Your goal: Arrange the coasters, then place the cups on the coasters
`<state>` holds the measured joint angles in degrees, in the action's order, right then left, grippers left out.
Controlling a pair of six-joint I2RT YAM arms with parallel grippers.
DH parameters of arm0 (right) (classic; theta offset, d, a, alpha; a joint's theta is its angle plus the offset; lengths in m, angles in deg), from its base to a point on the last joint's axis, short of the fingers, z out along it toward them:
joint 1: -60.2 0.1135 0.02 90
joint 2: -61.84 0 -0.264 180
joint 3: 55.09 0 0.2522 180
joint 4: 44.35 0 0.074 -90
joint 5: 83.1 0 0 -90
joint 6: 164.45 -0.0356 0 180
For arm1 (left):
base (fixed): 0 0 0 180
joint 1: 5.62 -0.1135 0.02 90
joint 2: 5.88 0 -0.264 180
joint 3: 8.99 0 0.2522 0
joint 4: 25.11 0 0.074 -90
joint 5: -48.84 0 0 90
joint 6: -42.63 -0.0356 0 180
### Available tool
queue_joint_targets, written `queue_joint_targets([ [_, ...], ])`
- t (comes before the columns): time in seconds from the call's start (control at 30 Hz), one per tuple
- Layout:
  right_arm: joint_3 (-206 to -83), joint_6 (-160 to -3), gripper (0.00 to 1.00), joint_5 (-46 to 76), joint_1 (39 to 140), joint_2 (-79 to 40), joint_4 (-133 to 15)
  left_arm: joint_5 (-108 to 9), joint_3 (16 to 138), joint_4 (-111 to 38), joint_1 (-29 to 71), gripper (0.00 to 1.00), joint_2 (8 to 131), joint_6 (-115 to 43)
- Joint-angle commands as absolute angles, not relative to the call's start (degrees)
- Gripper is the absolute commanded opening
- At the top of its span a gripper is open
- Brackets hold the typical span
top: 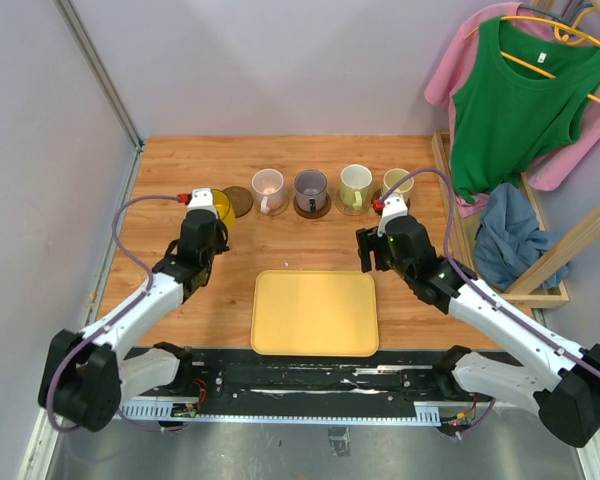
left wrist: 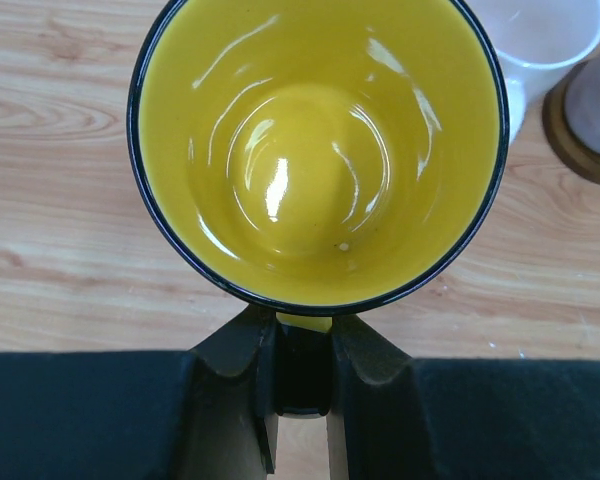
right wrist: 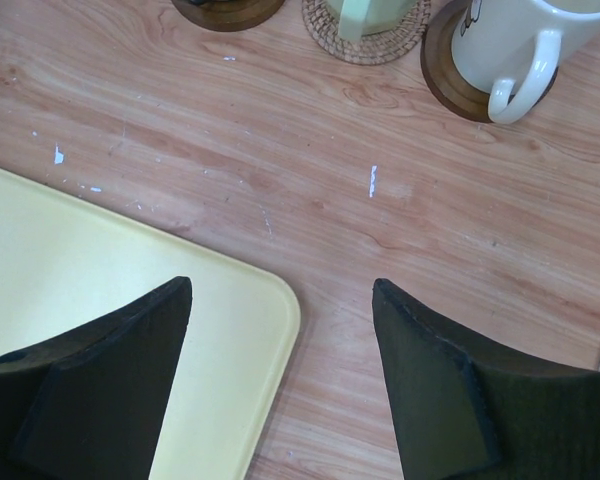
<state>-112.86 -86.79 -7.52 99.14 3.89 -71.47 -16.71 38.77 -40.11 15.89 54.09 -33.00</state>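
Note:
My left gripper [left wrist: 303,325] is shut on the handle of the yellow cup [left wrist: 315,150], whose mouth faces the left wrist camera. Seen from above, that yellow cup [top: 221,207] sits just left of a bare dark brown coaster [top: 240,200]. Further right in the row stand a pale pink cup [top: 268,188], a purple-grey cup [top: 311,186] on a dark coaster, a pale green cup [top: 356,184] on a tan coaster [right wrist: 365,45] and a cream cup [right wrist: 510,40] on a dark coaster [right wrist: 445,75]. My right gripper [right wrist: 280,290] hangs open over the tray's far right corner, holding nothing.
The rectangular yellow tray [top: 315,312] lies at the near middle of the wooden table. A wooden rack [top: 540,250] with hanging clothes stands off the table's right edge. Grey walls close in the left and back.

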Motion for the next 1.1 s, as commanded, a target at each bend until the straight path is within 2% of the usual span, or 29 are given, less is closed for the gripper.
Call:
queue_joint_targets([
  [0.0,-113.7,-85.9,0.74,-7.2,97.2,3.1,-69.5,-25.3,43.1,-26.6,11.5,0.01,61.1,-35.7],
  [0.17,-114.8,-86.0,0.74,-6.8,94.9,2.3,-69.2,-28.9,48.1,-23.0,7.7,0.01,70.5,-36.5],
  [0.53,-116.0,-86.6,0.73,-5.5,92.5,1.2,-67.7,-31.5,64.3,-28.2,5.0,0.0,86.5,-39.5],
  [1.07,-116.4,-87.2,0.73,-3.9,92.1,0.4,-67.7,-32.7,69.8,-33.2,5.0,0.01,94.3,-38.9],
])
